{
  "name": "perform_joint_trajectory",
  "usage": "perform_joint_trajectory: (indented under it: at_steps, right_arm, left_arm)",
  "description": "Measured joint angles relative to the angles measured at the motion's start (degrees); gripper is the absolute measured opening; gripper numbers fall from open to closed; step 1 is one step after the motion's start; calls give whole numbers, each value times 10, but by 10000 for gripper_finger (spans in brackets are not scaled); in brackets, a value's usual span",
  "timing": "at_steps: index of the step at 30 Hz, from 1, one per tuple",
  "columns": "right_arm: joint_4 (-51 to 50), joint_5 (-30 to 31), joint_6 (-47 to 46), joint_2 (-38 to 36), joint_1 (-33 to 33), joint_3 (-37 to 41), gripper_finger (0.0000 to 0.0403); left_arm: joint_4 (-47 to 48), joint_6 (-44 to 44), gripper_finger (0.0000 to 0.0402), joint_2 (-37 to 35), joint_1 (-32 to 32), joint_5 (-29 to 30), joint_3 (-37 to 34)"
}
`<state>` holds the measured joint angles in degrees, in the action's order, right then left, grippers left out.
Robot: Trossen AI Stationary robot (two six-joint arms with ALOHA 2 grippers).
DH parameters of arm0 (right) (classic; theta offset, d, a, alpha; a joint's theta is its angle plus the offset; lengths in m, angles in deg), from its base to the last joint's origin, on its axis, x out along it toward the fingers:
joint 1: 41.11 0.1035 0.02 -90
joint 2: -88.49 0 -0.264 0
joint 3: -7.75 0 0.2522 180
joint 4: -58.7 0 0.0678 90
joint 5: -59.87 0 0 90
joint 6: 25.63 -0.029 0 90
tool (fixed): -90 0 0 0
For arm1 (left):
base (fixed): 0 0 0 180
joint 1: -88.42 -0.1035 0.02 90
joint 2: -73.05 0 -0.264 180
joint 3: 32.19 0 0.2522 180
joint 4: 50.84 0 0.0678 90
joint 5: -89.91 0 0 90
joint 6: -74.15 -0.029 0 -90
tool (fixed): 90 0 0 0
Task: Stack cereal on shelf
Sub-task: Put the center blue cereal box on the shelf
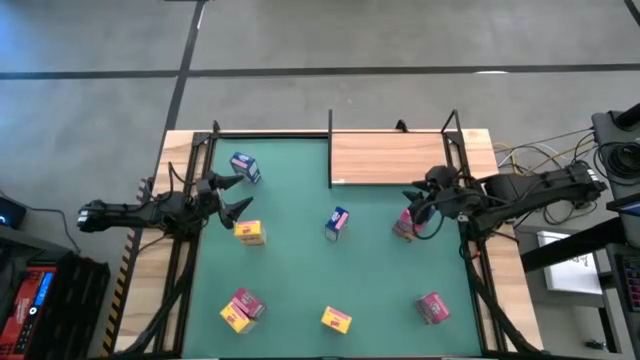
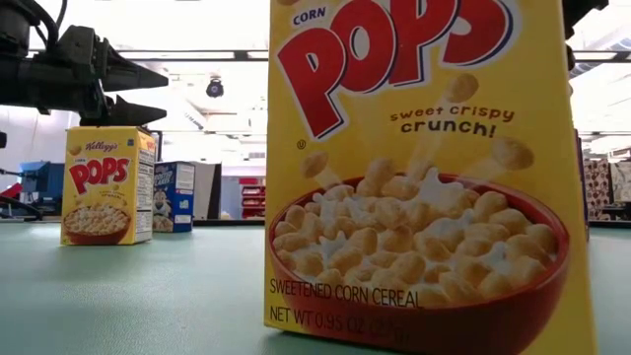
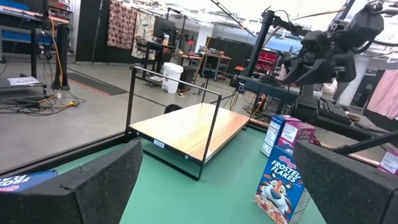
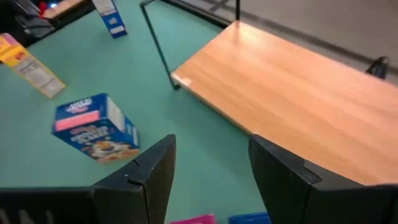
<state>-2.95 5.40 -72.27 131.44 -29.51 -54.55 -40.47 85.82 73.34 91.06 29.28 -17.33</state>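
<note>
Several small cereal boxes are scattered on the green mat: blue ones (image 1: pixel 245 167) (image 1: pixel 337 222), yellow ones (image 1: pixel 250 232) (image 1: pixel 336 319) and pink ones (image 1: pixel 405 228) (image 1: pixel 432 307). The shelf (image 1: pixel 395 158), a light-wood board with thin black posts, lies at the far right of the mat. My right gripper (image 4: pixel 211 140) hangs above the mat beside the shelf's near edge, over a pink box. It tilts downward, and its fingers are apart with nothing between their tips. My left gripper (image 1: pixel 235 195) waits open at the mat's left edge, between a blue and a yellow box.
A pink and a yellow box (image 1: pixel 241 308) lie together at the near left. A yellow Corn Pops box (image 2: pixel 424 177) stands right in front of the low camera. Black frame rails (image 1: pixel 190 250) run along the mat's left and right sides. A blue box stands near the middle.
</note>
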Motion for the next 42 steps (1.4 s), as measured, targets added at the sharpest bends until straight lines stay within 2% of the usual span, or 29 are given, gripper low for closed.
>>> perform_joint_trajectory:
  at_steps: [5, 10, 14, 21, 26, 34, 42]
  right_arm:
    - [6, -11, 6, 43, 0, -19, 192]
    - [7, -13, 54, 101, 0, -50, 192]
    - [6, -20, 170, 146, 0, -81, 192]
    - [6, -99, 379, 212, 0, -131, 192]
    - [6, -135, 496, 263, 0, -168, 192]
    - [6, -135, 597, 349, 0, -228, 192]
    - [6, -134, 642, 409, -8, -263, 192]
  left_arm:
    - [0, 0, 400, 0, 0, 0, 0]
    - [0, 0, 400, 0, 0, 0, 0]
    - [0, 0, 400, 0, 0, 0, 0]
    - [0, 0, 400, 0, 0, 0, 0]
    - [0, 0, 400, 0, 0, 0, 0]
    - [0, 0, 400, 0, 0, 0, 0]
    - [0, 0, 400, 0, 0, 0, 0]
